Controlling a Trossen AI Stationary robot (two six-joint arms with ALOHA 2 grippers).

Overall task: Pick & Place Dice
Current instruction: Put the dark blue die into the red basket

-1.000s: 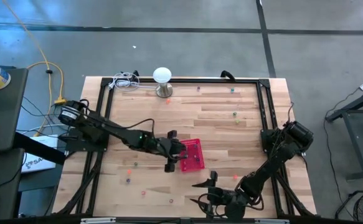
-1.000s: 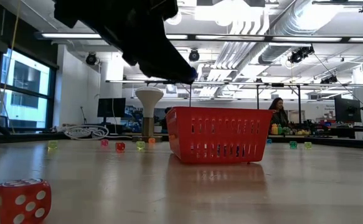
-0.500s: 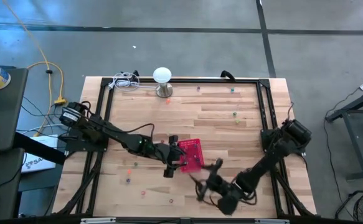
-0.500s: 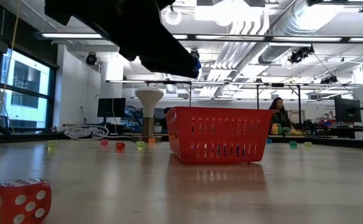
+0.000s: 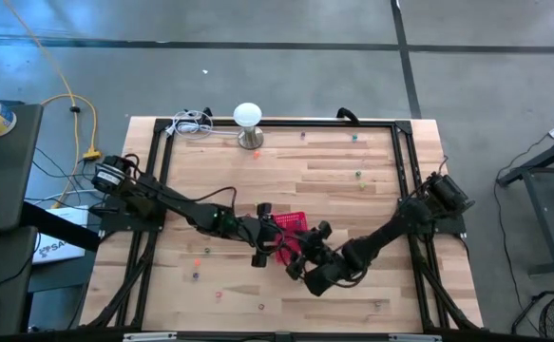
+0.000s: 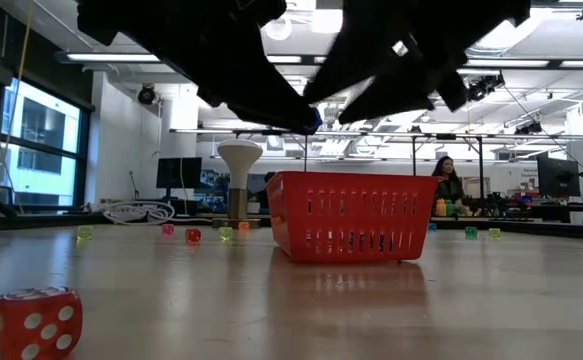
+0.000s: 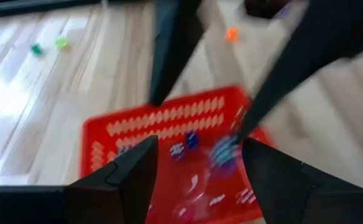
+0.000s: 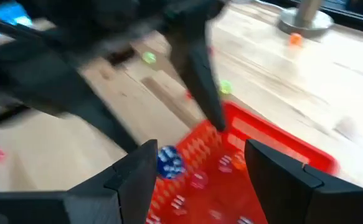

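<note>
The small red slotted plastic basket sits near the middle of the light wooden plank table, and both grippers now crowd over it. The left gripper hangs at the basket's 9 o'clock edge with its fingers spread wide and a blue die at the tip of one; a second ago they were narrower. In the left wrist view several tiny dice already lie inside the basket, among them a blue die, though blur keeps me from saying whether that one rests on the bottom.

The bigger change is the right arm. A second ago the right gripper was down at the table's 6 o'clock edge; half a second ago it was midway; now it has swung in to the basket's 5 o'clock corner. Its jaws stand apart, and whether they carry anything I cannot tell.

The basket has not shifted. Loose dice are scattered over the table: a red die with white pips close to the low camera, and green ones toward 1 o'clock. The white dome-topped lamp on a metal base stands at 12 o'clock.
</note>
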